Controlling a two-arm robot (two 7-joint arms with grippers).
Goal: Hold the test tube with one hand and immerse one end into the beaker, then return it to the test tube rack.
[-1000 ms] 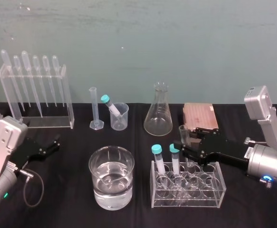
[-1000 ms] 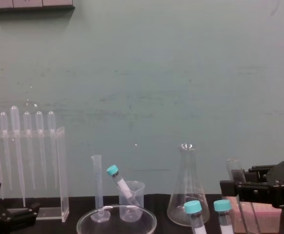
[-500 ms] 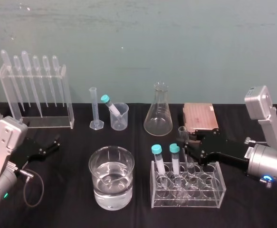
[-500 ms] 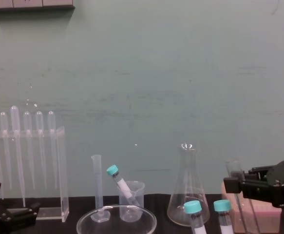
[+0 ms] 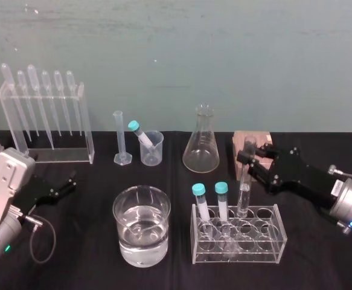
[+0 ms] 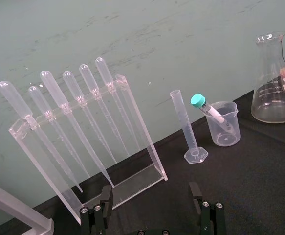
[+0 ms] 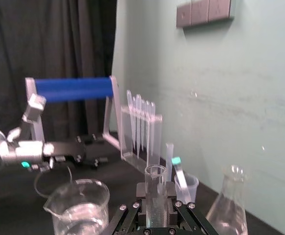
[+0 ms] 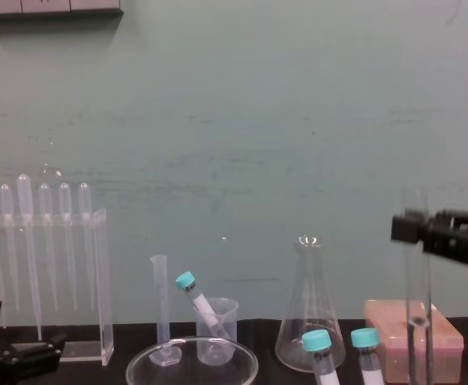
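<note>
Near the right edge of the table point(image 5: 320, 266), the right gripper point(image 5: 247, 158) pinches the test tube point(image 5: 244, 192) near its top, upright over the back row of the test tube rack point(image 5: 239, 255). It should lift straight up, then slide left to the beaker point(image 5: 142, 241). The left gripper point(image 5: 69, 183) rests wide open by the left edge. The tube's round end blends into the clear rack; whether it is out is unclear.

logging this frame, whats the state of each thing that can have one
test tube: uncapped, upright, gripped near its top, lower end at the test tube rack's top
right gripper: shut on test tube
left gripper: open, empty, low at the left
beaker: about half full of clear liquid
teal-capped tubes: capped, standing in the rack
flask: upright, looks empty
</note>
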